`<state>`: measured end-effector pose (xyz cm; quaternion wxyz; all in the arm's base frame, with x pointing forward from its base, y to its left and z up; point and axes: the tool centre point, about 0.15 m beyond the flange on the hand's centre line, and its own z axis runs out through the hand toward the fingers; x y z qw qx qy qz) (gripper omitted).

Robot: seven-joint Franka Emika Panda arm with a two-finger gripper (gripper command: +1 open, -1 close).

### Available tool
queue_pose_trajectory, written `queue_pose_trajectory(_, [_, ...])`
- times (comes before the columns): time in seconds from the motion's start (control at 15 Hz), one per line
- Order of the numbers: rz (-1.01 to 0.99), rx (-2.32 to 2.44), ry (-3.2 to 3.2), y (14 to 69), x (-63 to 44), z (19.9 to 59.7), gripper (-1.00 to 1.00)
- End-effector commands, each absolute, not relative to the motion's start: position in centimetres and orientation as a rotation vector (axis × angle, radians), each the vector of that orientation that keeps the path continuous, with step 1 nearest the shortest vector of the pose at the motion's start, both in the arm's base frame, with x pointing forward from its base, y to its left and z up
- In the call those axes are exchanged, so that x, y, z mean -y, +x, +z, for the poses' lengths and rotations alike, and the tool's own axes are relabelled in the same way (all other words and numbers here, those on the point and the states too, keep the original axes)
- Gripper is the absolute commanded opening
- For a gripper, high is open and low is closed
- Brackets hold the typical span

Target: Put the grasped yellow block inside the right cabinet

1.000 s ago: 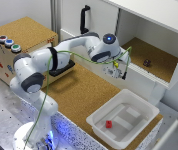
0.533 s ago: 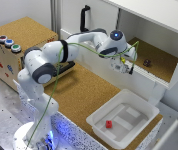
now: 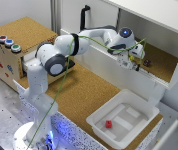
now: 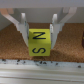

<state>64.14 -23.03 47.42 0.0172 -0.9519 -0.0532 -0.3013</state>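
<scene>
Carrying the yellow block, clamped between the gripper fingers, at the right cabinet opening.
Best to reach deeper over the cork floor, lower gently, then let go.

Grainy matt cork floor (cabinet), smooth yellow block.
</scene>
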Motion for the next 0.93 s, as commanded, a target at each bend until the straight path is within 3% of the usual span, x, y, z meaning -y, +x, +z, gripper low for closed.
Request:
queue_pose_trajectory(0.0, [-1.019,0.122,-2.899,64.8,22.8,47.9,1.0])
queue_pose_trajectory(0.47, [-1.112,0.071,-2.907,58.4,19.9,50.3,1.0])
queue_pose_trajectory(0.87, [-1.112,0.071,-2.907,58.4,19.9,50.3,1.0])
